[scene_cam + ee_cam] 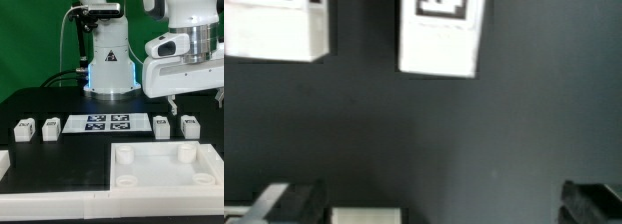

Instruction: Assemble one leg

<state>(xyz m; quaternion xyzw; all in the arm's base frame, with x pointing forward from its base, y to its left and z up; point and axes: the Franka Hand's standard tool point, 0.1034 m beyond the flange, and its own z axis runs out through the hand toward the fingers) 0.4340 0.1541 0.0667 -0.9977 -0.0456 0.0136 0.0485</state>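
Four small white legs stand in a row on the black table: two at the exterior view's left [23, 128] [49, 126] and two at its right [162, 125] [189, 126]. My gripper [197, 98] hangs above the right pair, clear of them. In the wrist view two legs [272, 30] [443, 38] lie on the dark table ahead of my gripper [438, 205]. Its dark fingers [287, 200] stand far apart with nothing between them. The gripper is open and empty.
The marker board [107, 124] lies between the two pairs of legs. A large white tray-like part [150, 152] with round corner sockets lies in front at the right. A white edge [367, 214] shows near my fingers. The robot base [108, 60] stands behind.
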